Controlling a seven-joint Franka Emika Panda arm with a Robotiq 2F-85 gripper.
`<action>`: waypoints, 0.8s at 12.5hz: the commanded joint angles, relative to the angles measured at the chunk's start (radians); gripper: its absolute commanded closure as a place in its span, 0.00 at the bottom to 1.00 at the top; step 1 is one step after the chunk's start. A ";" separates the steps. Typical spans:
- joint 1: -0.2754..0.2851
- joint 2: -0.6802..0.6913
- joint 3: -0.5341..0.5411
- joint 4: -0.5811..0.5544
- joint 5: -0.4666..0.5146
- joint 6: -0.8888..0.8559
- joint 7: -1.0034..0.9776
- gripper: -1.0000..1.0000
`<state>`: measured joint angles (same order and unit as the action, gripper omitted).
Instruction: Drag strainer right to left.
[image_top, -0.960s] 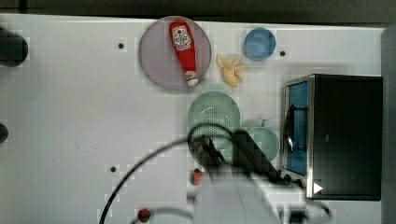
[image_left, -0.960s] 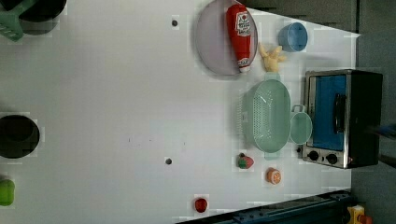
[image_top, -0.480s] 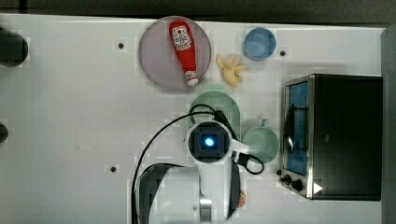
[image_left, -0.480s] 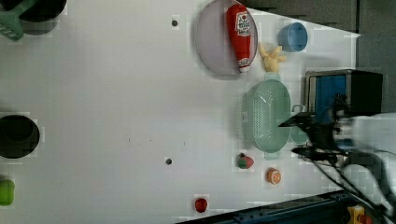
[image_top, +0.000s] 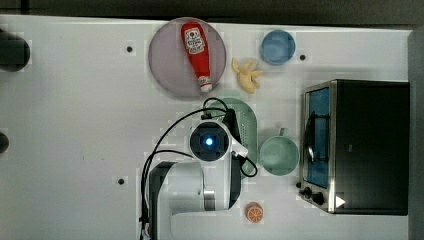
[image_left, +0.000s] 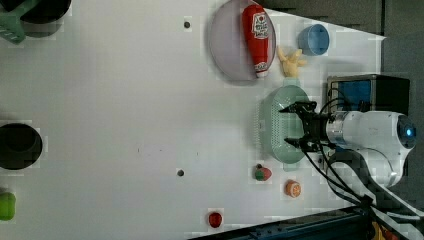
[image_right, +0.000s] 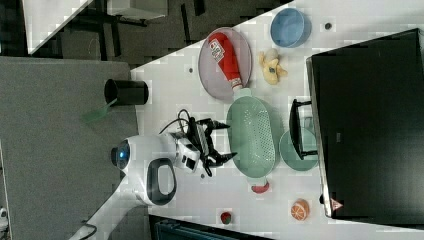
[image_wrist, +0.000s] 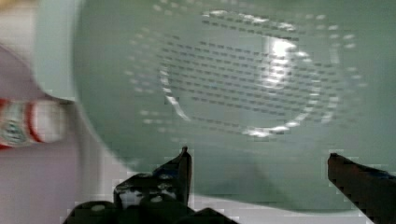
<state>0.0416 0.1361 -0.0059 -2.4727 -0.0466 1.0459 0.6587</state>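
The strainer (image_top: 246, 119) is a pale mint-green oval colander dotted with small holes, lying between the grey plate and the toaster oven. It also appears as the strainer (image_left: 277, 125), (image_right: 252, 137) and close up (image_wrist: 243, 79). My gripper (image_left: 296, 126) hovers over it, open, with nothing between its fingers. In the right view the gripper (image_right: 230, 141) has its tips at the strainer's long rim on the right view's left. The wrist view has the gripper (image_wrist: 259, 156) spread across the strainer's bowl. In the top view my arm (image_top: 209, 141) covers the strainer's left half.
A mint-green mug (image_top: 278, 156) sits beside the strainer, against the toaster oven (image_top: 365, 145). A grey plate (image_top: 165, 60) holds a ketchup bottle (image_top: 197, 52). A banana toy (image_top: 246, 75), blue bowl (image_top: 278, 47), orange (image_top: 254, 212) and strawberry (image_left: 262, 173) lie nearby.
My arm has come down and now holds the open gripper over the strainer. The strainer itself has not moved.
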 joint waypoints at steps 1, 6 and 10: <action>0.004 0.093 0.000 -0.018 0.002 0.103 0.098 0.00; 0.012 0.196 0.003 -0.017 0.003 0.211 0.103 0.00; 0.044 0.209 0.023 -0.010 0.003 0.213 0.217 0.00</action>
<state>0.0778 0.3679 -0.0182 -2.4824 -0.0450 1.2324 0.7729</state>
